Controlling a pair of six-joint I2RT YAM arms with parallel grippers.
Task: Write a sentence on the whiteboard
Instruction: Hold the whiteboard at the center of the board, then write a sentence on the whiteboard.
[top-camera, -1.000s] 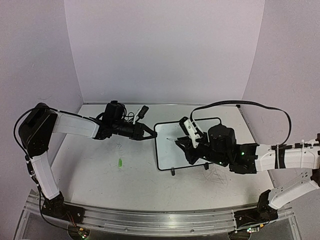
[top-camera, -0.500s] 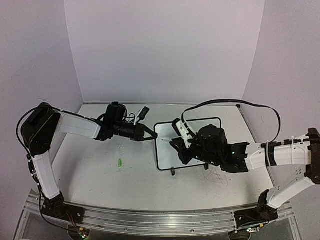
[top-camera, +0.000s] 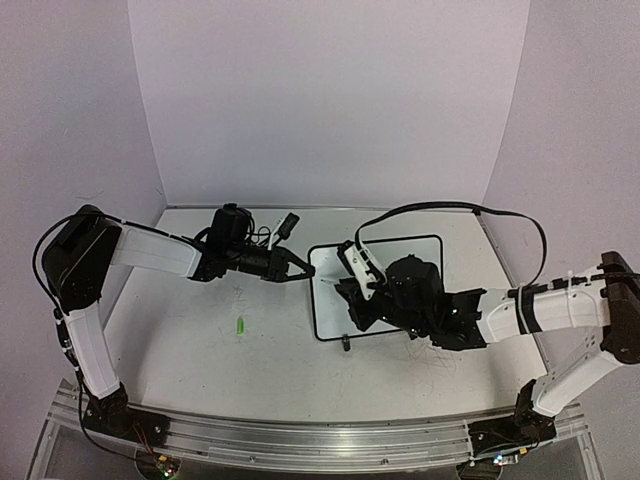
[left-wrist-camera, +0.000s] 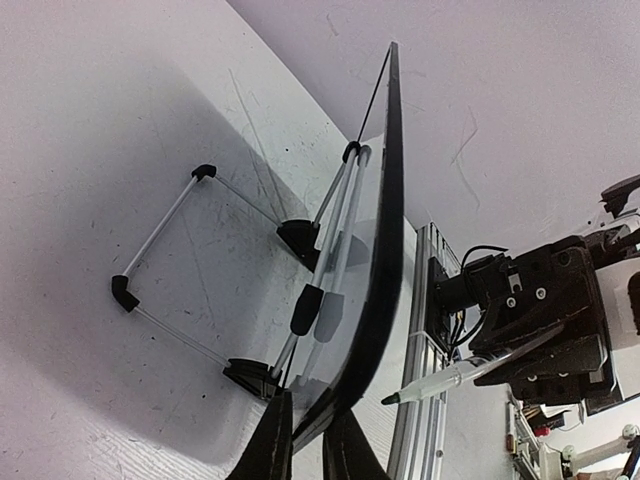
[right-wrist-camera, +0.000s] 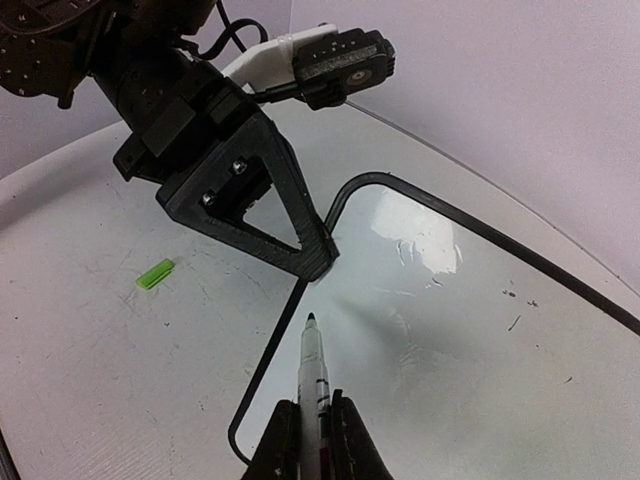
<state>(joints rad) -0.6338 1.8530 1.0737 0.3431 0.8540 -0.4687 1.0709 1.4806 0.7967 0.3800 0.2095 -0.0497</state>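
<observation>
Right wrist: right pincer (right-wrist-camera: 312, 425) clamps the marker (right-wrist-camera: 314, 372) over the blank whiteboard (right-wrist-camera: 450, 300) on the tabletop (right-wrist-camera: 110, 350); left pincer (right-wrist-camera: 320, 264) pinches its frame. Should that pinch slip, pen pressure could shove the board.

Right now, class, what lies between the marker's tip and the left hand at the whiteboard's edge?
Only a bare, unwritten strip of whiteboard; the right wrist view shows it between marker and left hand.

left arm (top-camera: 150, 252) stretched toward 3 o'clock | left tool (left-wrist-camera: 305, 425) pinched on whiteboard (top-camera: 332, 312) edge | right arm (top-camera: 545, 310) stretched toward 9 o'clock | right tool (right-wrist-camera: 313, 408) clamped on marker (right-wrist-camera: 313, 362)
</observation>
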